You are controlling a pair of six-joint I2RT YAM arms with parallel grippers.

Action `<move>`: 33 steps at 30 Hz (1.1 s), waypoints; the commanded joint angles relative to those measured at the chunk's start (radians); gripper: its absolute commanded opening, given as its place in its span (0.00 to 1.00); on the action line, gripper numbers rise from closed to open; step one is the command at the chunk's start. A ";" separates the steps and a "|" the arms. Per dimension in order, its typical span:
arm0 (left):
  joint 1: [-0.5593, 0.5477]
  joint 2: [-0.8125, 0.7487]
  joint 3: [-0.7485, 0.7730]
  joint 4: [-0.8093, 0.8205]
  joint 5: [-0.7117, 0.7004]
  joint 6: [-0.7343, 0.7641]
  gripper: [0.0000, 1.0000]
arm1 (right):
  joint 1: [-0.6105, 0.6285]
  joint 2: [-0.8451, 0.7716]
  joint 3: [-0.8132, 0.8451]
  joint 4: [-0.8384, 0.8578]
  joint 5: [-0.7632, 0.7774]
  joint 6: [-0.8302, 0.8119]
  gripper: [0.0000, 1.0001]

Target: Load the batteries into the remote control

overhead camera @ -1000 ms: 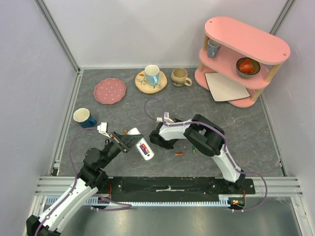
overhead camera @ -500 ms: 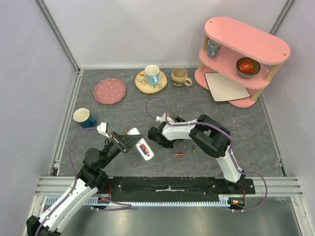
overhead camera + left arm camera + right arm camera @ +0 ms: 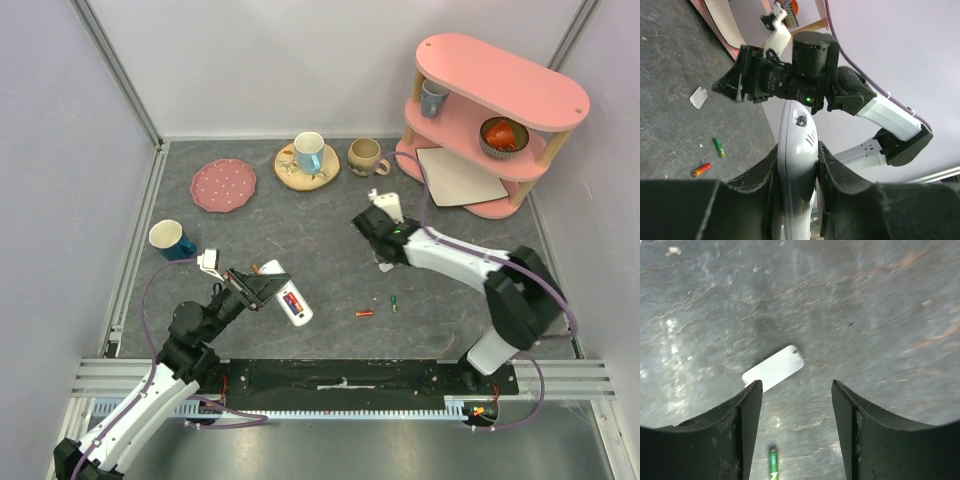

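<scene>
While left claw (image 3: 798,160) clamps remote (image 3: 292,302) at lower-left centre | right claw (image 3: 797,430) spread, empty, over cover (image 3: 773,368) | green battery (image 3: 394,302) below it in top view, long axis up-down, red battery (image 3: 365,313) beside | right arm nearer

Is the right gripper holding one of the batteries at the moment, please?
No, the right gripper is open with nothing between its fingers, and the green battery lies on the table beneath.
</scene>
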 commanded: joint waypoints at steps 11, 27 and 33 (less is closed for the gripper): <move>0.003 0.031 -0.102 0.036 0.003 0.016 0.02 | -0.178 -0.259 -0.472 0.692 -0.600 0.228 0.64; 0.004 0.080 -0.088 0.049 0.000 0.030 0.02 | -0.196 -0.299 -0.475 0.626 -0.461 0.276 0.67; 0.004 0.095 -0.088 0.060 0.000 0.032 0.02 | -0.229 -0.351 -0.495 0.554 -0.404 0.326 0.68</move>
